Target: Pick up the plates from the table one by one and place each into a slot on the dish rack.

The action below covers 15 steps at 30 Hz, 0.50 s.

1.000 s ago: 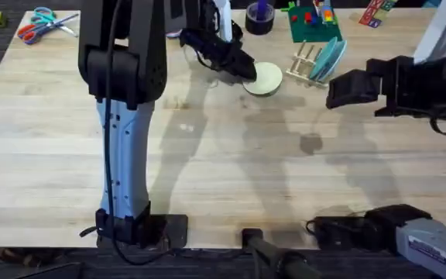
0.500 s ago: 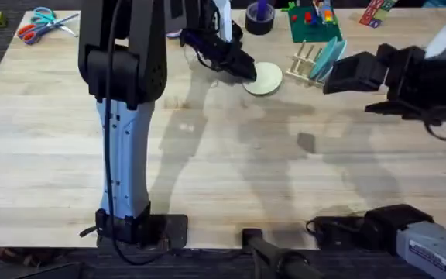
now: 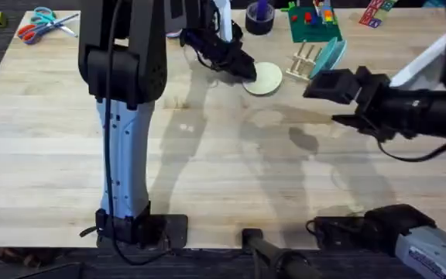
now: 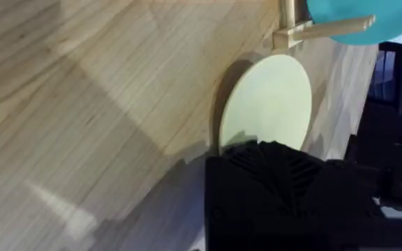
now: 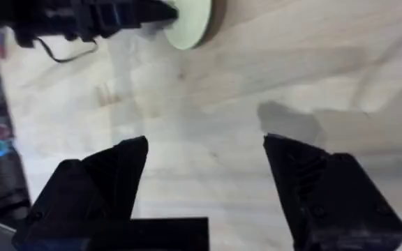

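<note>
the cream plate (image 3: 266, 77) lies flat on the table (image 3: 207, 170) beside the dish rack (image 3: 306, 60), the left gripper (image 3: 242, 68) clamped on its near rim, the right gripper (image 5: 204, 178) wide open and empty; likely light, stiff, slippery, best pinched at the edge.

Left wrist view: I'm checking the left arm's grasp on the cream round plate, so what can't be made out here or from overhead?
- Left gripper, overhead: contact with the cream round plate is too small to judge.
- Left wrist: the gripper's black body covers the cream plate's near edge, hiding any grip.
- Turquoise-blue plate in the light-wood dish rack: cut off by the view's edge.
</note>
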{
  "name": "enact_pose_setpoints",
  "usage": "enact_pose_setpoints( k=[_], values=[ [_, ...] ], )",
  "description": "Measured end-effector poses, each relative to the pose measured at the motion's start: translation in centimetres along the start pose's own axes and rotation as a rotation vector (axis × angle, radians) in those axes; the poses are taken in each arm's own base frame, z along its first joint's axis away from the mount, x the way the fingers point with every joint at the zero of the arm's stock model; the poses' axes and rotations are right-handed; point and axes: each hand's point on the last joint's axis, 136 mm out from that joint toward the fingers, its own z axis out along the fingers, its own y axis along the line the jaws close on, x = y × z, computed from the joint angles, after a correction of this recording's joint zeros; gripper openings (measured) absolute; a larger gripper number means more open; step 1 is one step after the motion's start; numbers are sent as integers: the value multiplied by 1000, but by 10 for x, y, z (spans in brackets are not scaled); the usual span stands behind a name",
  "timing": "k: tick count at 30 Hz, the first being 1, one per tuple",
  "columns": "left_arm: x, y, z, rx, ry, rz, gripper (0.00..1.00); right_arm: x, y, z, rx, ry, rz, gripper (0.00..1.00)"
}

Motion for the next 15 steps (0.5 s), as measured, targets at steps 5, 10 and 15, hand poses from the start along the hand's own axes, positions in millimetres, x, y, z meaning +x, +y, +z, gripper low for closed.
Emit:
enact_pose_setpoints(
  k=[5, 10, 15],
  values=[
    [0, 0, 0, 0, 0, 0, 39, -2, 7, 16, -86, -19, 21, 995],
    [0, 0, 0, 0, 0, -1, 39, 2, 5, 23, -107, -9, 37, 994],
    [0, 0, 0, 0, -1, 1, 39, -1, 8, 28, -138, -26, 48, 993]
  ],
)
